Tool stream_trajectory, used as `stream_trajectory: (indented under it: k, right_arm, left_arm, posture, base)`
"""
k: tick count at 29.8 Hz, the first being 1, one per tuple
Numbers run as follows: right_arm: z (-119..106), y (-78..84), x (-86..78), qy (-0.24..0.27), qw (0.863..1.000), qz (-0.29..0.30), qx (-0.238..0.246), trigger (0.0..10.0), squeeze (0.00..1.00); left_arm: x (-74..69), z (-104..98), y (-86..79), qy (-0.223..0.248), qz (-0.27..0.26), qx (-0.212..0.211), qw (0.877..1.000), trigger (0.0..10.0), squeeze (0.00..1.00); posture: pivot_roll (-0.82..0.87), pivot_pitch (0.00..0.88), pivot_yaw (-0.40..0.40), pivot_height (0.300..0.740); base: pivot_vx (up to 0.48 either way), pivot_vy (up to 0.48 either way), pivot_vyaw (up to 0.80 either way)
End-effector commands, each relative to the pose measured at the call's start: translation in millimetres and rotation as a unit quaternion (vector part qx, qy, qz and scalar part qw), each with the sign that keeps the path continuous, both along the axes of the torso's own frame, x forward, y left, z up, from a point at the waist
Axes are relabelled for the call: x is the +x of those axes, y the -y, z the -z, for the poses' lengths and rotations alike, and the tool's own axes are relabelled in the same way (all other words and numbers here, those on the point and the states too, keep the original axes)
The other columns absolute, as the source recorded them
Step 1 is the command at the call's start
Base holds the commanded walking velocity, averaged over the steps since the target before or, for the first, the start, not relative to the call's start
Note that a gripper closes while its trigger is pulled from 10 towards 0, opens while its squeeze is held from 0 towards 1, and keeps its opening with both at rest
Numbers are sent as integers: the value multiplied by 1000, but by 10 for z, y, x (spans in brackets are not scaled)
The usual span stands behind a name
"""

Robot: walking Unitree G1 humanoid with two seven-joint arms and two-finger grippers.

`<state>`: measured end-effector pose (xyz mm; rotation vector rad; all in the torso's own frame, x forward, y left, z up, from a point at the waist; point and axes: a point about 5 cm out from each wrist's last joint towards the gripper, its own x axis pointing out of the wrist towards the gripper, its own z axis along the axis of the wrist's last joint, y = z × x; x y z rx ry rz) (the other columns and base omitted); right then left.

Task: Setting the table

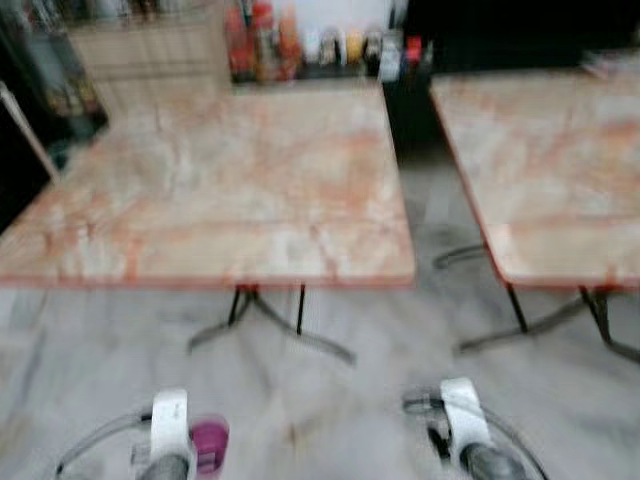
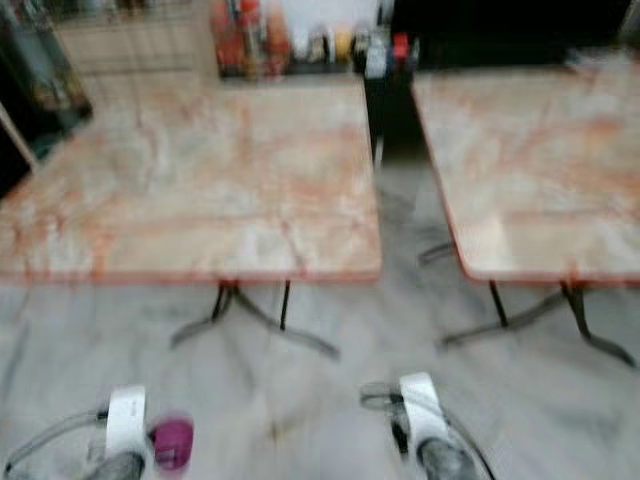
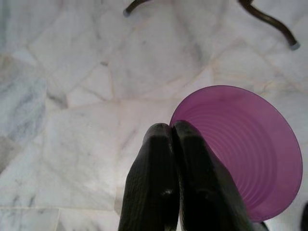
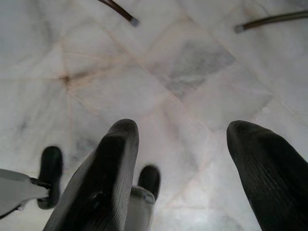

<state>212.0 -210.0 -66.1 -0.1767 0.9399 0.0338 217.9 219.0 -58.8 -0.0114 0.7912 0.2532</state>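
Ahead, blurred: two marble-patterned tables side by side — the nearer table (image 1: 230, 190) squarely in front, the second table (image 1: 545, 170) off to the right, a dark gap between them. Bottles and condiments (image 1: 320, 45) lined up past the far edge, too smeared to identify. Down low, left gripper (image 3: 172, 131) pinched tight on the rim of a purple cup (image 3: 250, 149), held over the pale marble floor (image 3: 72, 96), well short of the tables. Right gripper (image 4: 180, 132) also low over the floor — fingers (image 4: 113, 163) spread wide, nothing between them.
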Motion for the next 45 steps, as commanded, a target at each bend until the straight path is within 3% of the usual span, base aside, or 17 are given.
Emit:
stream_trajectory:
  k: [1, 7, 12, 26, 38, 45]
  right_arm:
    - [-3, 33, -5, -1, 1000, 4, -4, 10000, 0]
    - [-3, 32, -5, -3, 1000, -3, -7, 10000, 0]
    - [-4, 28, -1, -4, 1000, -10, -9, 10000, 0]
    - [-6, 15, 7, -4, 1000, -5, -3, 10000, 0]
    - [-9, 8, 15, -3, 1000, 0, -2, 10000, 0]
    - [-12, 4, 21, -3, 1000, -4, -3, 10000, 0]
  left_arm:
    - [-42, 31, 19, -11, 8, 2, 1000, 10000, 0]
    - [-43, 34, 24, -12, 11, 3, 1000, 10000, 0]
    - [-41, 32, 21, -13, 12, 4, 1000, 10000, 0]
    - [-27, 22, 13, -12, 17, 8, 1000, 10000, 0]
    - [-10, 9, 10, -4, 17, -5, 1000, 10000, 0]
    - [-20, 18, 14, -8, 18, -7, 1000, 10000, 0]
  posture:
    - [-96, 0, 81, 740]
    - [-96, 0, 80, 740]
    - [-97, 0, 82, 740]
    - [-96, 0, 88, 740]
    - [-95, 0, 90, 740]
    - [-92, 0, 89, 740]
  base:
    - [0, -337, 0]
    - [0, -332, 0]
    - [0, -334, 800]
    - [0, -465, 0]
    - [0, 0, 0]
    - [327, 0, 0]
